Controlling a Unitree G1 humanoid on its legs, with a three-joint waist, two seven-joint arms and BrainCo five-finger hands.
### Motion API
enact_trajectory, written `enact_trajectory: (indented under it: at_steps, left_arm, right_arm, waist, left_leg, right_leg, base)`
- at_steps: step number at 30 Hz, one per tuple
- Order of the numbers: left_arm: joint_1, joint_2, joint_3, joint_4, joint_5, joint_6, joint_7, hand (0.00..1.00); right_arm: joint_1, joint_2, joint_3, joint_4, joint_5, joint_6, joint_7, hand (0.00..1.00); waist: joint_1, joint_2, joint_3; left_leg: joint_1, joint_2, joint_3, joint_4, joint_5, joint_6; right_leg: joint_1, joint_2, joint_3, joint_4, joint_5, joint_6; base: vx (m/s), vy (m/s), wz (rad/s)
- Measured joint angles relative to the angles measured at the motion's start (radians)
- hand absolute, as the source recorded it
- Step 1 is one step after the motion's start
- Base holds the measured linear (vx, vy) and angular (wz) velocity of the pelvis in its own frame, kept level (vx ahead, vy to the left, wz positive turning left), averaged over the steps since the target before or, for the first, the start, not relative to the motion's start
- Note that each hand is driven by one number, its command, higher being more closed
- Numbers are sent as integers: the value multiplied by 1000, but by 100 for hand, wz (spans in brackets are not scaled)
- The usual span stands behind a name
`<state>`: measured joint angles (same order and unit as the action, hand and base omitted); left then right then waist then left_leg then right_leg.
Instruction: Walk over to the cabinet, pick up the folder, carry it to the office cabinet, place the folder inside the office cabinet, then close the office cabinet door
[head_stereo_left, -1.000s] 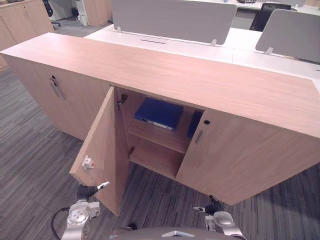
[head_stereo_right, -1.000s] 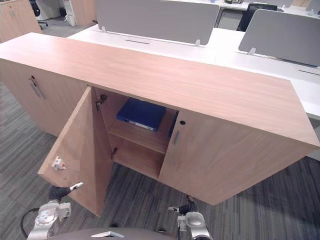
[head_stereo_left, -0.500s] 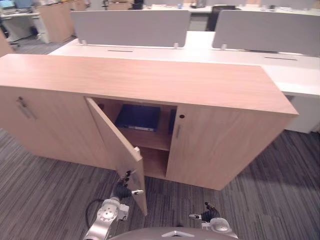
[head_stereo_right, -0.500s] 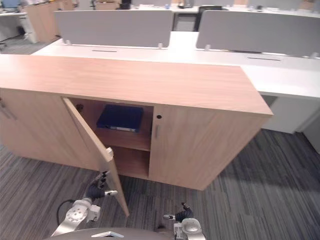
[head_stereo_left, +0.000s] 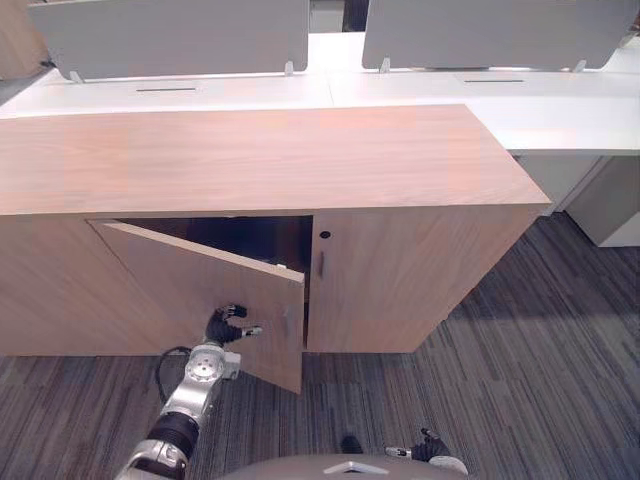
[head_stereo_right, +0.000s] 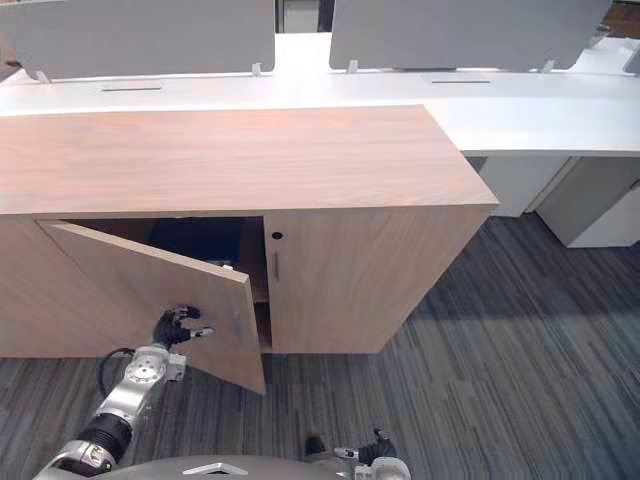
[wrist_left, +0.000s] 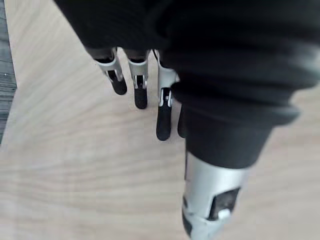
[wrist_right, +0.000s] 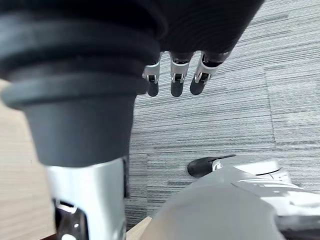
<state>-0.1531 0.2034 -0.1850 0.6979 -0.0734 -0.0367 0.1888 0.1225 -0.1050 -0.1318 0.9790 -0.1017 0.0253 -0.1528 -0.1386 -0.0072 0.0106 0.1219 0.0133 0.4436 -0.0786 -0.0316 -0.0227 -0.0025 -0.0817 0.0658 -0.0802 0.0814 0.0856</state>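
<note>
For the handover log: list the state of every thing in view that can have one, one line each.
left door: partly open, swung out at an angle.
right door: shut.
folder: inside the cabinet, behind the left door.
left hand: open, fingers at the left door's outer face.
right hand: open, empty, low over the carpet.

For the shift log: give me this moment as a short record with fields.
cabinet door: partly open, hinged on the left
folder: blue, inside the office cabinet, seen through the gap
left hand: open, fingers straight against the door's outer face
right hand: open, low over the carpet, holds nothing
task left: door not yet shut
</note>
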Motion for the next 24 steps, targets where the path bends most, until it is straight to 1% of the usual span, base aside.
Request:
enact_trajectory:
  at_steps: [3,6,7,10,12,18,21,22,23,24]
  left_arm:
    - [-39,2,24,39,0,6,10,0]
    - [-72,4,26,68,0,7,17,0]
    - [-76,4,26,69,0,7,17,0]
    - [-102,4,26,73,0,7,14,0]
    - [-102,4,25,81,0,7,9,0]
    - [-77,-6,24,109,0,6,-14,0]
    - [-13,-17,29,108,0,3,-25,0]
    - [2,-18,31,108,0,2,-28,0]
    - [26,-19,34,108,-1,2,-33,0]
    - [56,-29,59,108,-2,2,-45,0]
  right_arm:
    - [-1,1,-10,7,16,0,0,0]
    - [-9,1,-18,18,18,-1,0,0]
    - [-9,1,-19,18,19,-1,0,0]
    - [-11,12,-38,17,24,-2,0,0]
    - [-11,15,-39,18,26,-2,0,0]
    - [-11,15,-51,18,30,-3,0,0]
    - [-18,15,-49,21,36,-2,0,0]
    - [-22,15,-48,22,37,-2,0,0]
    - [-29,17,-46,28,37,-2,0,0]
    - [-43,16,-45,39,37,-1,0,0]
  waist:
    - [-11,0,1]
    - [-29,0,2]
    - [-30,-1,3]
    - [-30,-11,16]
    - [-32,-13,17]
    - [-33,-6,21]
    - [-20,-6,21]
    - [-20,-8,23]
    - [-19,-17,30]
    - [-6,-30,40]
  left_leg:
    - [0,7,-2,0,-4,5]
    - [0,6,-3,0,-13,7]
    - [0,5,-3,0,-14,8]
    - [-3,-1,-4,0,-15,9]
    - [-8,-1,-5,0,-15,9]
    - [-16,5,-27,0,-13,8]
    - [-13,11,-37,1,-13,8]
    - [-19,11,-45,10,-14,9]
    - [-39,12,-90,45,-21,20]
    - [-68,12,-166,99,-33,31]
  right_leg:
    - [-1,7,-25,0,0,-1]
    - [-3,6,-52,-1,0,-2]
    - [-3,5,-56,-1,0,-2]
    - [-5,-2,-72,-7,-2,-4]
    - [-10,-3,-79,-7,-4,-5]
    - [-7,1,-104,-1,-16,-8]
    - [6,8,-111,0,-19,-9]
    - [7,7,-112,0,-18,-10]
    - [9,2,-118,0,-17,-10]
    - [10,-6,-121,0,-14,-12]
  base:
    - [69,-53,-5]
    - [4,-36,-1]
    - [-41,-32,-1]
    - [-75,-31,1]
    - [-84,-51,2]
    - [-31,-52,9]
    - [7,-46,11]
    - [3,-42,15]
    - [-6,-67,22]
    - [-20,-65,18]
